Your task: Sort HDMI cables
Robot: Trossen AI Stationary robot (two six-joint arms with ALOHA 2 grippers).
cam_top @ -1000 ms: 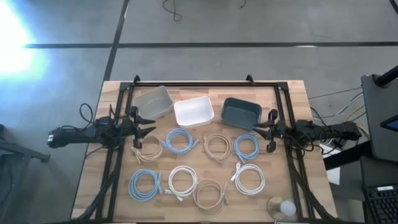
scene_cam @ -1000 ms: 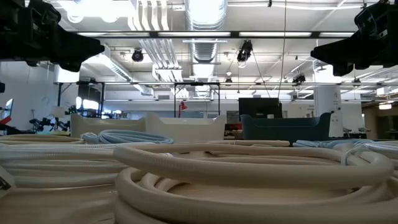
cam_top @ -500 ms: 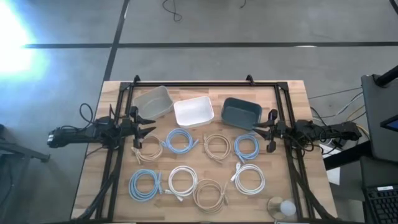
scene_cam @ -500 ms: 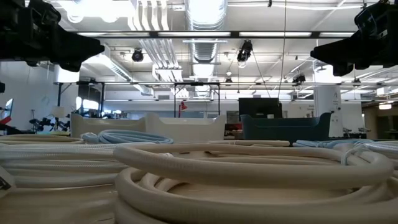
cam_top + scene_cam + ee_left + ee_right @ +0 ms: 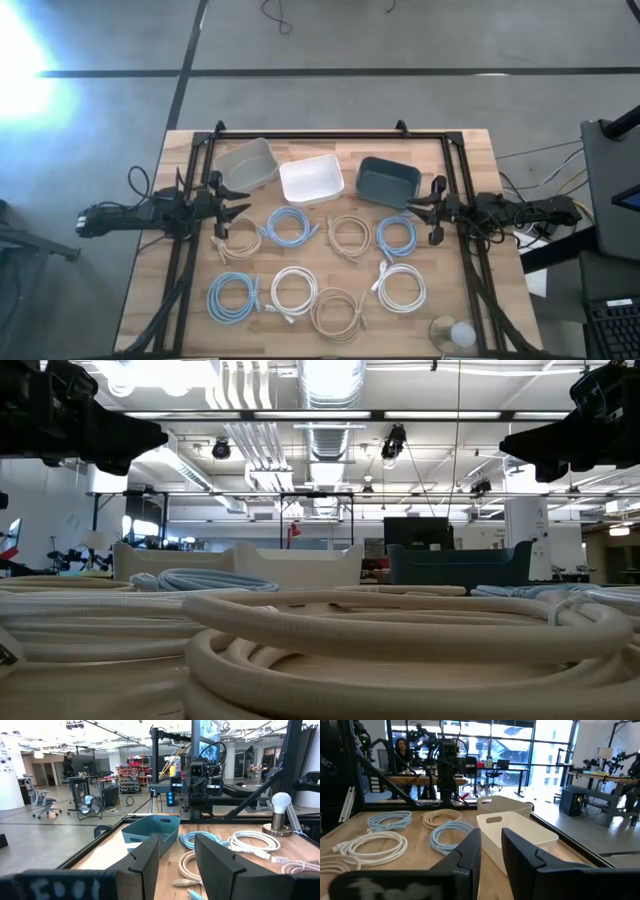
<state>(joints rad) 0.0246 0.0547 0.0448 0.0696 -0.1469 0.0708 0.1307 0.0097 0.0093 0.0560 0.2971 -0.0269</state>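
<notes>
Left claw point(image 5: 236, 212) parted above smooth round coiled HDMI cables point(image 5: 290, 226)

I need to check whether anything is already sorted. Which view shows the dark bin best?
The high view: it looks straight down into the dark bin, showing its whole rim and an empty floor. The low view shows only its side wall far off; the left wrist view shows it obliquely; the right wrist view misses it.

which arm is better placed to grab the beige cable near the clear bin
Left. The left pincer hovers open right beside that beige cable; the right pincer waits across the table by a light blue cable.
</notes>
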